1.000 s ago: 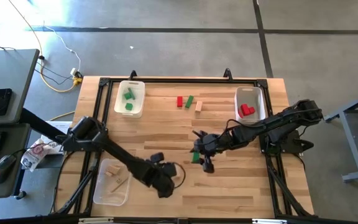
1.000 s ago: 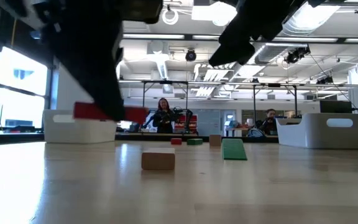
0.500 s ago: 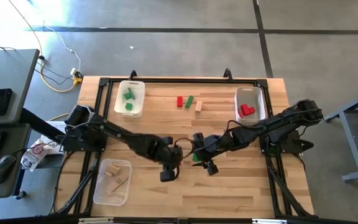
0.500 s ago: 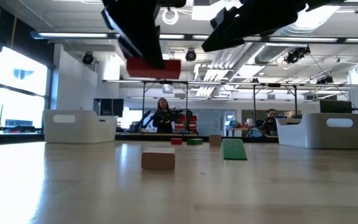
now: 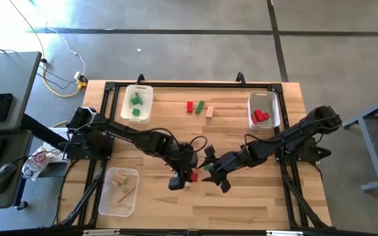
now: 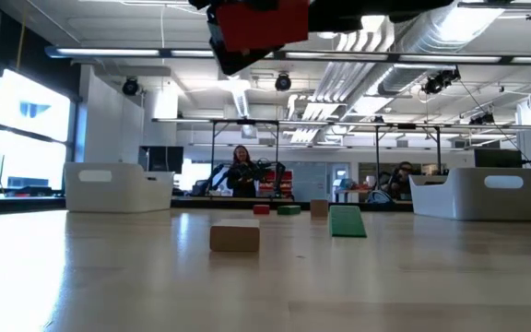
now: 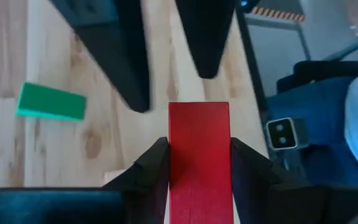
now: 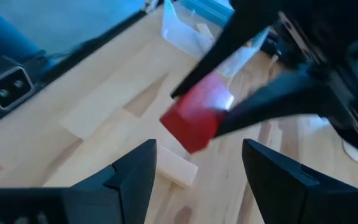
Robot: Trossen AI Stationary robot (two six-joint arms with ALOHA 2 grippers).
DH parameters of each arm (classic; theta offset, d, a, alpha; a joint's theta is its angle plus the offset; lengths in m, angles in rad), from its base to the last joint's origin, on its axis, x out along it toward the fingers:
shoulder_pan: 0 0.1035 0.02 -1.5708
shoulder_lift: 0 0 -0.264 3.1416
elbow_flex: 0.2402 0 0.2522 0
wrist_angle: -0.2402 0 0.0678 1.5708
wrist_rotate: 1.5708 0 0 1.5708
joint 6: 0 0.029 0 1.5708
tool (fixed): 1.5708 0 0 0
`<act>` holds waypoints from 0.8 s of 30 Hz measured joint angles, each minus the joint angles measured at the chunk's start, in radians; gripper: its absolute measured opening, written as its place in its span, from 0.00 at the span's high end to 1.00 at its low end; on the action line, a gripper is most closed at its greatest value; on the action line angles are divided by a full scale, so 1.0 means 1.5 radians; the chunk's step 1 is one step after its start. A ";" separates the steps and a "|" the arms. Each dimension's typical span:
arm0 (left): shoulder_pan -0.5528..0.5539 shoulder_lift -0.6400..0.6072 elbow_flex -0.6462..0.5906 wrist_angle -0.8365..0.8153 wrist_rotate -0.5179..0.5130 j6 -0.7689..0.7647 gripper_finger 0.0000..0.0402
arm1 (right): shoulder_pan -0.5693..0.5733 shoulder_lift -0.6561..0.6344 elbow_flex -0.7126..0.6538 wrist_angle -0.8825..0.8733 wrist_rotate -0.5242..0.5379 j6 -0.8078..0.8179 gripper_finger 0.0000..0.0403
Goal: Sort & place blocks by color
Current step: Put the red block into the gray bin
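L gripper (image 7: pixel 199 163) holds red block (image 7: pixel 199 155) mid-table, aloft.
R gripper (image 8: pixel 199 163) part open, empty, facing it; green block (image 7: pixel 50 102) near.

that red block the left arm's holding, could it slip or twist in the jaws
The red block looks rigid, with flat painted sides, so the left gripper's jaws likely seat squarely. Painted wood may be a bit slick. It juts well past the fingertips, so a knock might pivot it.

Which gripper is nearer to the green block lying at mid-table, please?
Right. The right gripper, open, hovers right beside the green block. The left gripper is slightly farther off on the block's other side, shut on a red block.
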 joint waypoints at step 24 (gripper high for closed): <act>0.069 0.001 -0.002 0.084 0.069 -0.080 0.71 | 0.025 -0.001 0.000 0.000 0.140 -0.076 0.74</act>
